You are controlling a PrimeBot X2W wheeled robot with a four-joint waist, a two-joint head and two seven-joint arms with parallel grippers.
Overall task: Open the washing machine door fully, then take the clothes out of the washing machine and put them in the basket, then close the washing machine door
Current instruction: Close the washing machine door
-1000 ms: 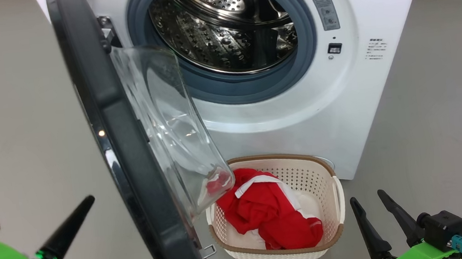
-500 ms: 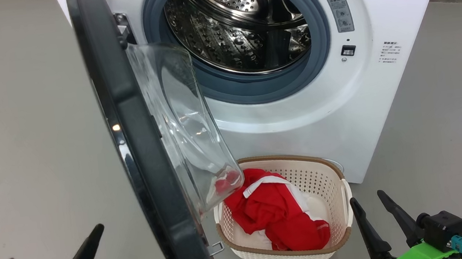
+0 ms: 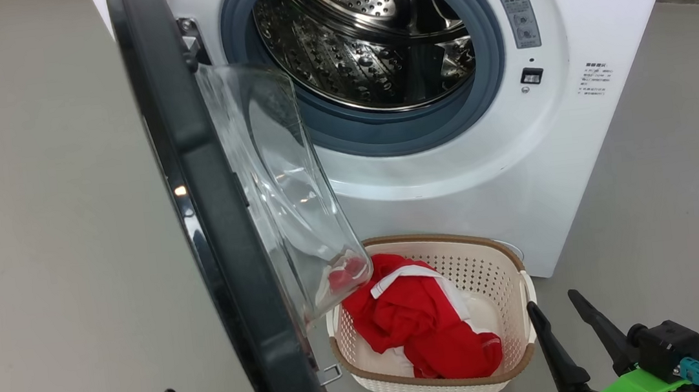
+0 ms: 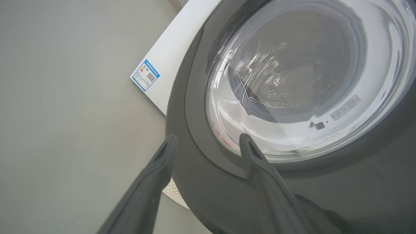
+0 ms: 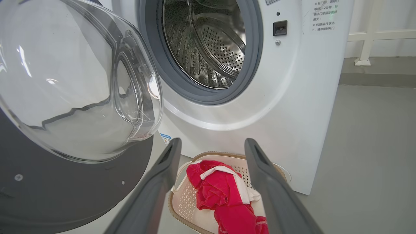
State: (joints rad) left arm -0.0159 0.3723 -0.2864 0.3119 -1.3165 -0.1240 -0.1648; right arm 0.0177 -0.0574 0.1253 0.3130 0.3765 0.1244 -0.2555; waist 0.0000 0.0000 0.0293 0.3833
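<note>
Washer (image 3: 486,194): door (image 3: 204,172) swung open at its left. Basket (image 3: 508,269) w/ 1 red-white garment (image 3: 422,331) on floor (image 3: 37,255) just in front of washer. L claw (image 4: 208,138), R claw (image 3: 551,301): both jaws apart, empty, further out front.

Shiny steel drum (image 3: 367,58), perforated plastic basket (image 3: 473,264)

Head view looks down, wrist views low, close, sharing the door (image 3: 222,222)
</note>
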